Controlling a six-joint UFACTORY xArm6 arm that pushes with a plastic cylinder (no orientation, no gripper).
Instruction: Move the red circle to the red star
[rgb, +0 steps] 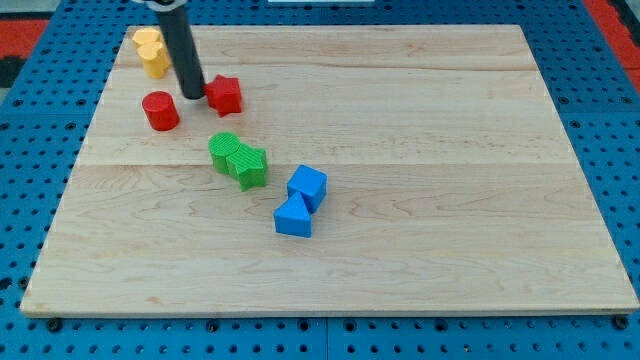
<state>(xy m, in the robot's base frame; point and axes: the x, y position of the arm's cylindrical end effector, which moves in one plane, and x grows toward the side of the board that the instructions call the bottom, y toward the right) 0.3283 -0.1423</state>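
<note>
The red circle (160, 110) is a short red cylinder near the board's upper left. The red star (226, 94) lies a short way to its right and slightly higher. My tip (193, 96) is the lower end of the dark rod, which comes down from the view's top. The tip stands between the two red blocks, close to the star's left side and just right of and above the circle. Whether it touches the star I cannot tell.
Two yellow blocks (151, 50) sit at the board's top left corner, left of the rod. Two green blocks (238, 158) lie together below the red star. Two blue blocks (302, 200) lie together lower right of them. The wooden board (420, 150) rests on a blue pegboard.
</note>
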